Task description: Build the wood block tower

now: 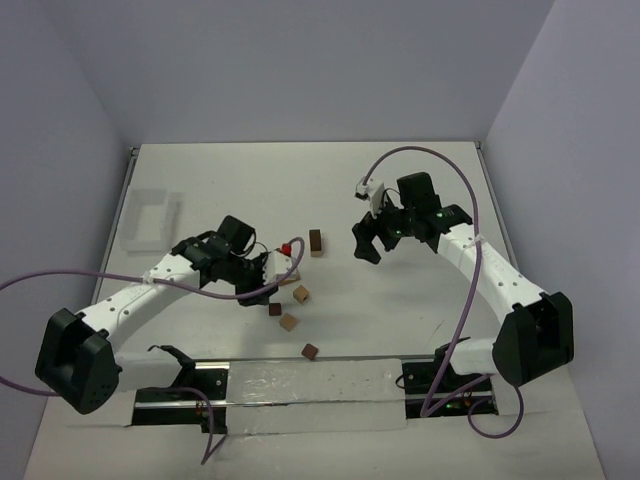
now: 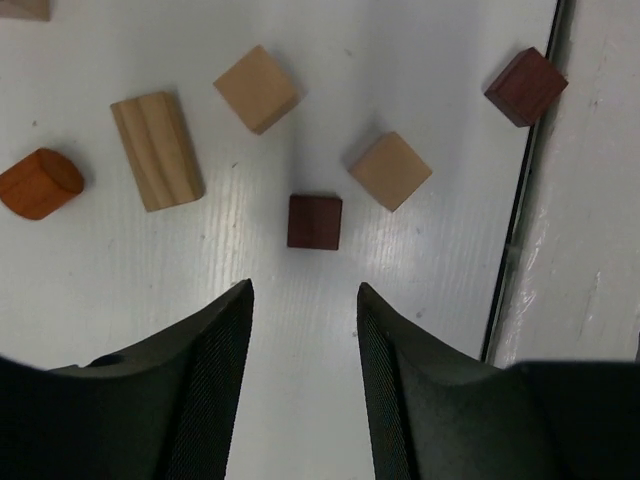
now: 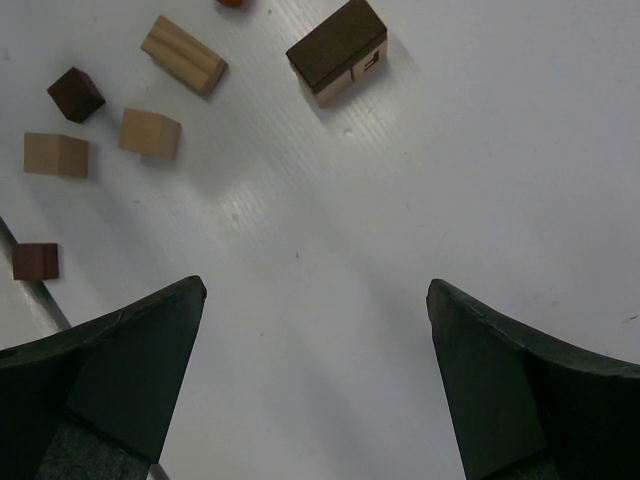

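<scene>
Left claw is partly open and empty, with both fingers clear of everything and hovering over the white worktop. A dark reddish-brown cube sits just ahead of the tips, lined up with the gap but not touched. Around it are a tan cube just to one side, a second tan cube farther out, a tan bar lying flat, and an orange cylinder on its side next to the bar. All of these are apart from each other. Another reddish-brown cube lies right by the dark seam at the worktop's near edge. Right claw is spread wide and released, holding nothing, with bare worktop under and between its fingers. The tower is ahead of the right claw and well apart from it. What shows is a dark brown block on top of a pale tan one, standing alone; how many layers it has can't be told. In the top view it stands between the two claws, beyond the loose blocks. The loose blocks cluster in front of the left claw, toward the near edge, so that approach is crowded. There is open room mid-worktop and on the right side. A clear tray sits at far left by the wall, away from both arms.
</scene>
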Motion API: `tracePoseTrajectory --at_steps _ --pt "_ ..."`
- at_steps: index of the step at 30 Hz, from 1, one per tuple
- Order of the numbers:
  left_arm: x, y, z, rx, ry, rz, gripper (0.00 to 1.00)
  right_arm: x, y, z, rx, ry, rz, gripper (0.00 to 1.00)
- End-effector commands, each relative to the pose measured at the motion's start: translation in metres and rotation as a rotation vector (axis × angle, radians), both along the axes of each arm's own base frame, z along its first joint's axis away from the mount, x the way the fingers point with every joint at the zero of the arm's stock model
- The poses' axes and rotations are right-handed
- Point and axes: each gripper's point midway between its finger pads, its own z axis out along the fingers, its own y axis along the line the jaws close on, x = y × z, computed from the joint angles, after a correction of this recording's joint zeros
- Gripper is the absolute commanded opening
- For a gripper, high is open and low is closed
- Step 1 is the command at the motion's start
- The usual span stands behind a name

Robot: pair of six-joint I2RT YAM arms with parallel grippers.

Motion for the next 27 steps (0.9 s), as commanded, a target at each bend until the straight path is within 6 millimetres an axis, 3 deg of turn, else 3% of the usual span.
tracePoseTrajectory --at_steps 1,6,8,10,14,17,24,27 --pt "-0.011 -0.019 -0.006 0.062 -0.061 0.001 0.52 0.011 0.001 0.019 0.086 -0.051 -0.062 1.00" --pt "-0.030 -0.020 -0.009 0.091 -0.072 -0.110 0.61 0.014 0.001 0.015 0.119 -0.026 -0.080 1.00" --pt "-0.029 -0.021 -0.006 0.074 -0.127 -0.185 0.71 0.014 0.002 0.014 0.120 -0.023 -0.080 1.00" --pt "-0.026 -0.024 -0.002 0.063 -0.166 -0.200 0.73 0.014 0.001 0.013 0.119 -0.021 -0.081 1.00" --pt "-0.036 -0.034 -0.010 0.112 -0.142 -0.226 0.47 0.016 -0.001 0.011 0.112 -0.021 -0.090 1.00" --pt "-0.050 -0.033 -0.022 0.175 -0.109 -0.224 0.37 0.017 -0.001 0.010 0.111 -0.019 -0.092 1.00" --pt "-0.067 -0.036 -0.031 0.255 0.037 -0.057 0.37 0.013 -0.003 0.009 0.112 -0.021 -0.092 1.00" --pt "-0.067 -0.039 -0.029 0.282 0.084 0.001 0.50 0.014 -0.004 0.008 0.110 -0.020 -0.093 1.00"
